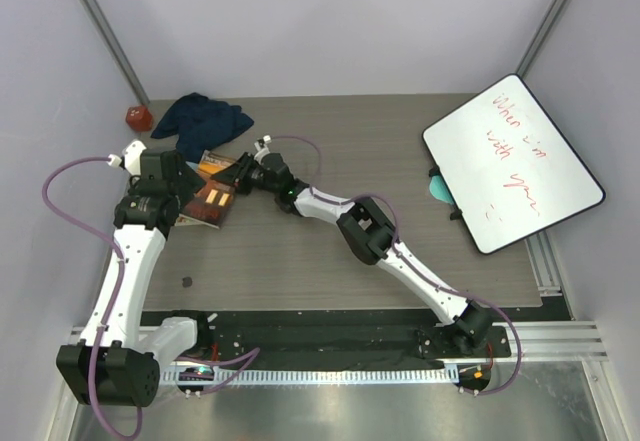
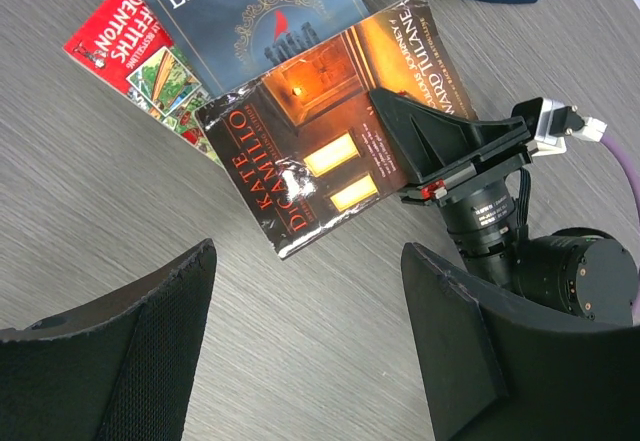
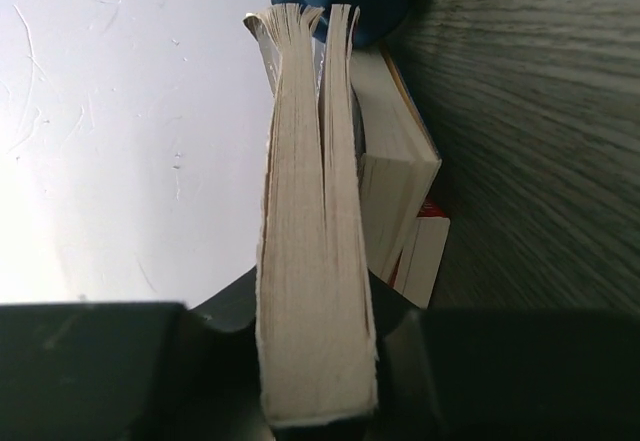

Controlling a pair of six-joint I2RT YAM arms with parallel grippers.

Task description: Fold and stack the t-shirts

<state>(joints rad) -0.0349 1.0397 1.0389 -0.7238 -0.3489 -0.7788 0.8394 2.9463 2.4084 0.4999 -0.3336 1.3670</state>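
Book (image 3: 315, 261) page edges are filling my right wrist view, and the right gripper (image 1: 243, 173) is clamping that book. I'm hovering the left gripper (image 2: 308, 296), jaws apart, above the worktop (image 2: 90, 211). The navy t-shirt (image 1: 205, 116) is lying bunched at back-left, just past the other books (image 2: 250, 1).

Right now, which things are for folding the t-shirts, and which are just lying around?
For the job:
- navy t-shirt, crumpled and not yet folded

Just lying about:
- orange book, clamped in the right end effector
- dark blue book
- red book
- small red object
- whiteboard
- teal object poking out from under it
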